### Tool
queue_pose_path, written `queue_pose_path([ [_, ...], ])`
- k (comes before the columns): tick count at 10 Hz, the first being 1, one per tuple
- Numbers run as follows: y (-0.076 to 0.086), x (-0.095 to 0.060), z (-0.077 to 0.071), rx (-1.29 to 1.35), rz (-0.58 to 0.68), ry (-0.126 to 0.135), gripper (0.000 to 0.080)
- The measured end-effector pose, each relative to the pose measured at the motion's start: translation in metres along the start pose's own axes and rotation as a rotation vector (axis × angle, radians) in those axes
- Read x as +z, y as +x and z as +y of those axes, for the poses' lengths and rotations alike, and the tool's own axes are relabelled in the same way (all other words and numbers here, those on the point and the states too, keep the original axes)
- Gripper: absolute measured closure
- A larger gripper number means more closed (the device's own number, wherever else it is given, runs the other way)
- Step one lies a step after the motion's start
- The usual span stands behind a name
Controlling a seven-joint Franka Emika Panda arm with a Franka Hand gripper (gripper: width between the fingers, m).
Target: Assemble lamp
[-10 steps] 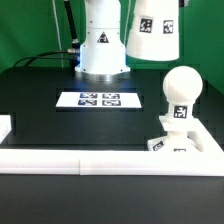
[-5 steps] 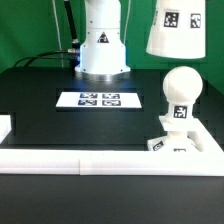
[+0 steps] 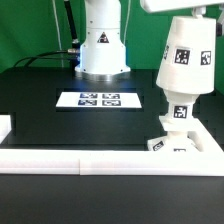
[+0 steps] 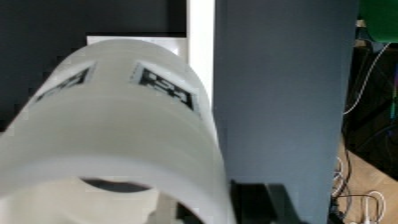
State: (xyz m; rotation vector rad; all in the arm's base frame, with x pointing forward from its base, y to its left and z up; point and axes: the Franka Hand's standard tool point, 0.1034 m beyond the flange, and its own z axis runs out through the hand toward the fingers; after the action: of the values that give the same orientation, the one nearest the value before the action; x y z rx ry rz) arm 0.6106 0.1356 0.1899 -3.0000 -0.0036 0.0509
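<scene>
With the shade [image 3: 184,58] lowered over the bulb, seating on the base [image 3: 172,140] is judged underway; straight descent is needed. Gripper is nearly closed, holding the shade.

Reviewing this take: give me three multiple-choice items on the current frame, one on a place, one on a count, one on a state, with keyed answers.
1. Where is the shade?
A. lying on the marker board
B. over the bulb on the base, at the exterior view's right
C. on the white front rail

2. How many tags does the marker board show?
A. one
B. four
C. nine

3. How does the base stand?
A. resting on the table in the corner
B. lifted in the air
C. lying on the marker board

Answers: 1 B, the shade covers the bulb above the base. 2 B, four squares are printed there. 3 A, it sits against the white rail.
</scene>
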Motion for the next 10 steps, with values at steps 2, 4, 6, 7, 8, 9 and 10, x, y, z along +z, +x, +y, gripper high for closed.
queue_pose_path([
  [2,-0.001,0.016,0.002,0.002,-0.002,-0.005,0.0754],
  [4,0.0,0.028,0.004,0.004,-0.002,-0.009,0.0754],
  [6,-0.001,0.034,0.006,0.006,-0.011,-0.011,0.0754],
  [7,-0.001,0.036,0.006,0.007,-0.015,-0.012,0.0754],
  [8,-0.002,0.037,0.007,0.008,-0.017,-0.013,0.0754],
  [9,-0.002,0.037,0.008,0.009,-0.018,-0.013,0.0754],
  [10,-0.002,0.037,0.008,0.01,-0.017,-0.013,0.068],
])
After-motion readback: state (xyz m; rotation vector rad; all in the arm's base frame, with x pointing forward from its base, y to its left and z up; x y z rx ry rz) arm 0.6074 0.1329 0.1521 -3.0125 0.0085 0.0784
